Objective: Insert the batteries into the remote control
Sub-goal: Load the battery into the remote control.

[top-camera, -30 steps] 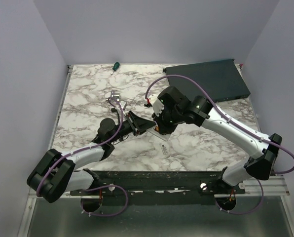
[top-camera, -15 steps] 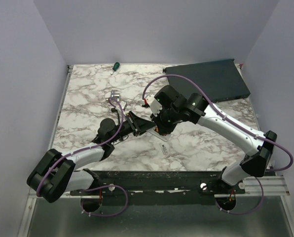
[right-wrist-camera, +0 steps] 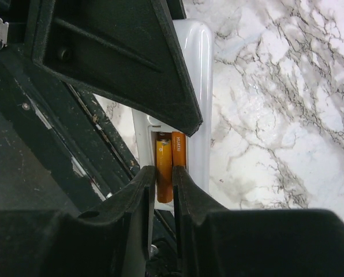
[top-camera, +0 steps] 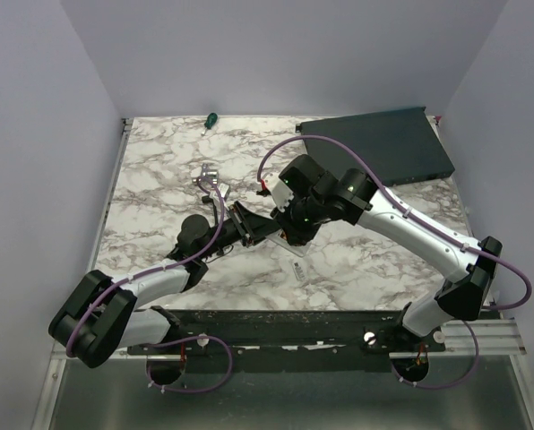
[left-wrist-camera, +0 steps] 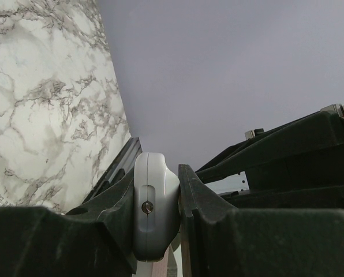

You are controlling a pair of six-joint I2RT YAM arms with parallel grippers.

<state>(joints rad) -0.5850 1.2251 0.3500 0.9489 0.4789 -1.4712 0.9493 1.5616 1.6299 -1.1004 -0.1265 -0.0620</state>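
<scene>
Right end effector [right-wrist-camera: 163,176] narrowly straddles a likely light, slick, rigid orange battery [right-wrist-camera: 164,156], twin [right-wrist-camera: 178,151] at its 3 o'clock, in the remote control [right-wrist-camera: 199,86]; whether gripping mid-barrel I cannot tell.

One finger [right-wrist-camera: 120,52] of the left gripper [left-wrist-camera: 157,173] hides the remote control's [right-wrist-camera: 199,86] upper half — one battery's lower end vanishes behind the right gripper's [right-wrist-camera: 163,176] fingers, the other's shows between them; pinched or merely flanked, can't tell. A white scrap [top-camera: 298,269] nearby: too small to name.
</scene>
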